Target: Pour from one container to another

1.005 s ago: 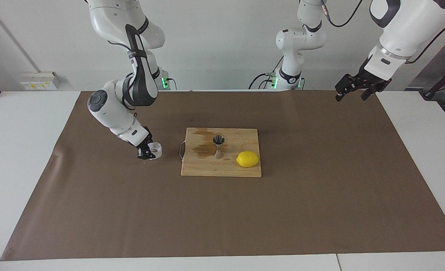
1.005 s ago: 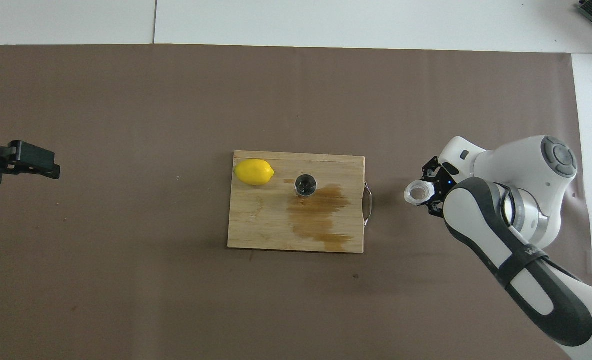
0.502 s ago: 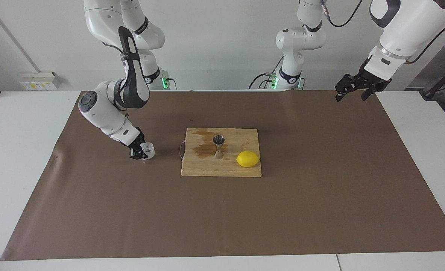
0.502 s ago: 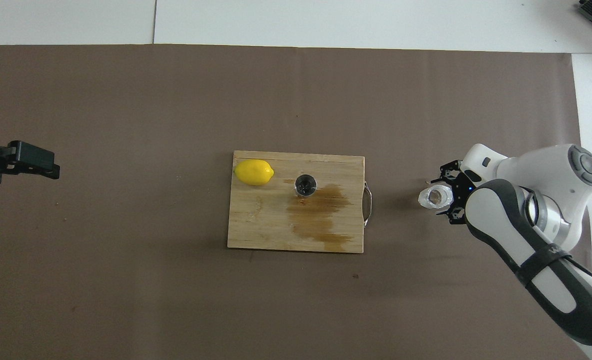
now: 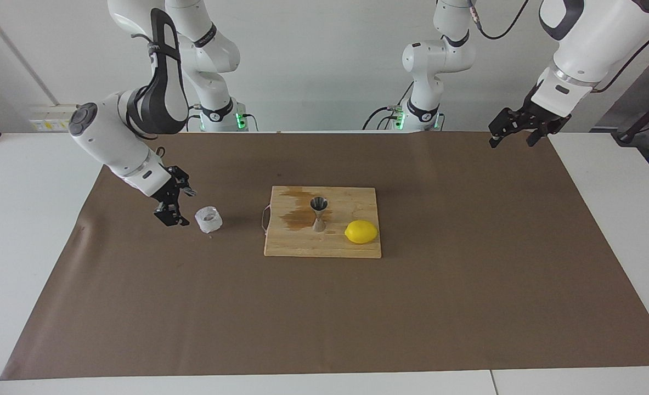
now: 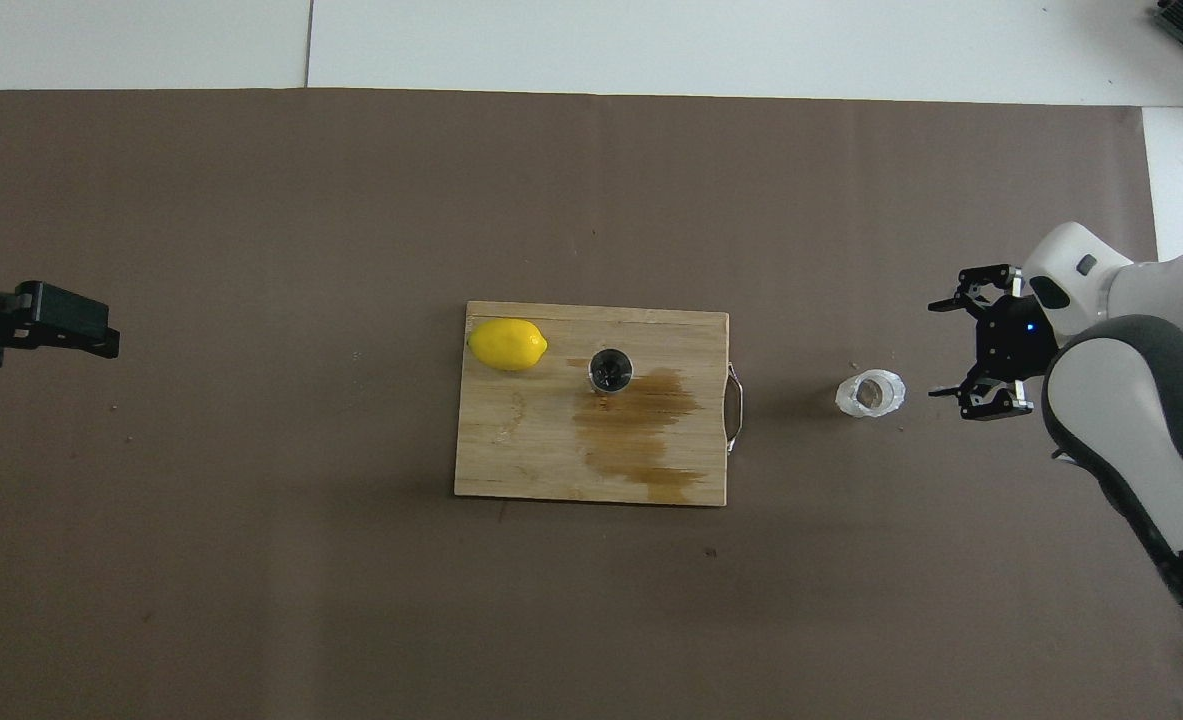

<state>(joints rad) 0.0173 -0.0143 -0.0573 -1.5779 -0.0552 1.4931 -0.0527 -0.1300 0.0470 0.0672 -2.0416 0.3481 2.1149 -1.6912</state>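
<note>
The squat clear cup (image 5: 208,219) (image 6: 870,394) stands upright on the brown mat, beside the board's handle toward the right arm's end. My right gripper (image 5: 180,207) (image 6: 941,348) is open and clear of the cup, a short gap further toward the right arm's end, with nothing between its fingers. The steel hourglass jigger (image 5: 319,214) (image 6: 611,369) stands upright near the middle of the wooden board (image 5: 357,249) (image 6: 511,450). My left gripper (image 5: 512,142) (image 6: 101,335) waits open and empty, raised over the mat's edge at the left arm's end.
A yellow lemon (image 5: 361,231) (image 6: 507,344) lies on the board beside the jigger, toward the left arm's end. A brown wet stain (image 5: 299,216) (image 6: 641,440) spreads over the board on the jigger's handle side. The brown mat (image 5: 324,318) covers most of the white table.
The right gripper set the cup down on the mat, opened, and drew back and up toward the right arm's end. The left arm has not moved.
</note>
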